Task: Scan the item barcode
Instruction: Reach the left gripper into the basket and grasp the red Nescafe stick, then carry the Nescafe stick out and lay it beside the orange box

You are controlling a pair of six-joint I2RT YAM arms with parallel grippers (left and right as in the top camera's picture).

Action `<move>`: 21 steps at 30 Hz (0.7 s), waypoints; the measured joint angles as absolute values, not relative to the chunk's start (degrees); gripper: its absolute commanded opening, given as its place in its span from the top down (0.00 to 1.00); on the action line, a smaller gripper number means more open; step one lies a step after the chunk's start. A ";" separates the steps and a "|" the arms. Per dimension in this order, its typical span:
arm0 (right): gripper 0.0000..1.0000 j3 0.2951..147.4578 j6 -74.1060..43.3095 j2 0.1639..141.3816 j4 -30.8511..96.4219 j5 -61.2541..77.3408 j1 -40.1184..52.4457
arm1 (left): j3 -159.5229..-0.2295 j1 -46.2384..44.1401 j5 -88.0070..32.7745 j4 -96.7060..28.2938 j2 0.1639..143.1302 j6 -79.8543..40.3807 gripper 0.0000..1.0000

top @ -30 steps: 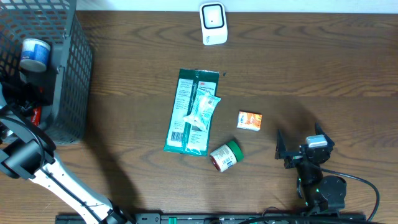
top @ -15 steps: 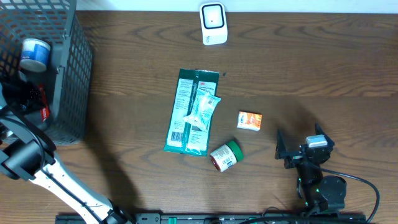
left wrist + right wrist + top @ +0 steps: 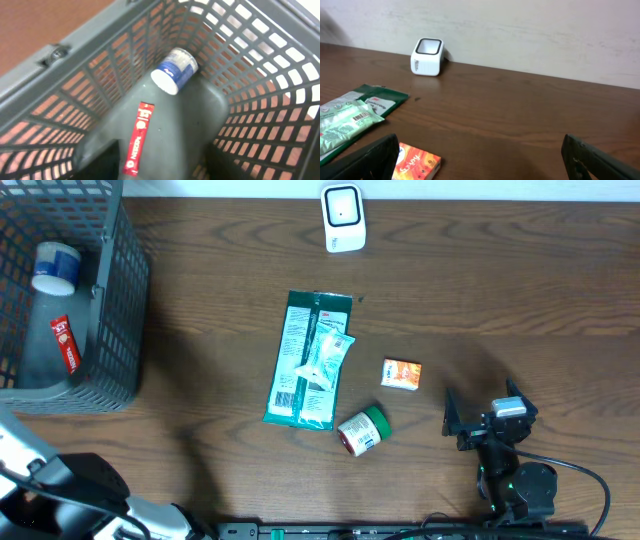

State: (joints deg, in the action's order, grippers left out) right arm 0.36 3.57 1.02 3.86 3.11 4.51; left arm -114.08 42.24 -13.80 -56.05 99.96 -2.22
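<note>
The white barcode scanner (image 3: 343, 218) stands at the table's far edge and shows in the right wrist view as a scanner (image 3: 427, 56). A red sachet (image 3: 138, 137) and a blue-and-white can (image 3: 175, 70) lie on the floor of the grey basket (image 3: 95, 60). My left gripper (image 3: 160, 156) hovers above them, open and holding nothing. On the table lie a green packet (image 3: 300, 365), an orange box (image 3: 401, 374) and a green-lidded jar (image 3: 362, 431). My right gripper (image 3: 483, 415) rests open right of the orange box (image 3: 415, 162), nothing between its fingers.
The basket (image 3: 125, 310) fills the far left corner, with the sachet (image 3: 65, 345) and the can (image 3: 55, 268) inside. A small pale pack (image 3: 328, 352) lies on the green packet. The left arm's base (image 3: 60, 495) sits at the near left.
The left arm has pulled back from over the basket toward the near left corner. The red sachet now lies uncovered on the basket floor. The right arm has not moved.
</note>
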 measured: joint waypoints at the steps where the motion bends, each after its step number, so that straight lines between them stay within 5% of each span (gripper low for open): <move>1: 0.01 0.36 3.57 1.02 3.86 3.11 4.51 | -113.99 42.24 -13.37 -56.25 100.01 -2.13 0.31; 21: 0.01 0.36 3.55 1.02 3.86 3.11 4.51 | -100.12 40.27 -9.61 -52.10 126.34 3.75 0.29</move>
State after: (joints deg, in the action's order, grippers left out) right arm 0.36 3.55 1.02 3.86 3.11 4.51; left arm -100.12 40.27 -9.61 -52.10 126.34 3.75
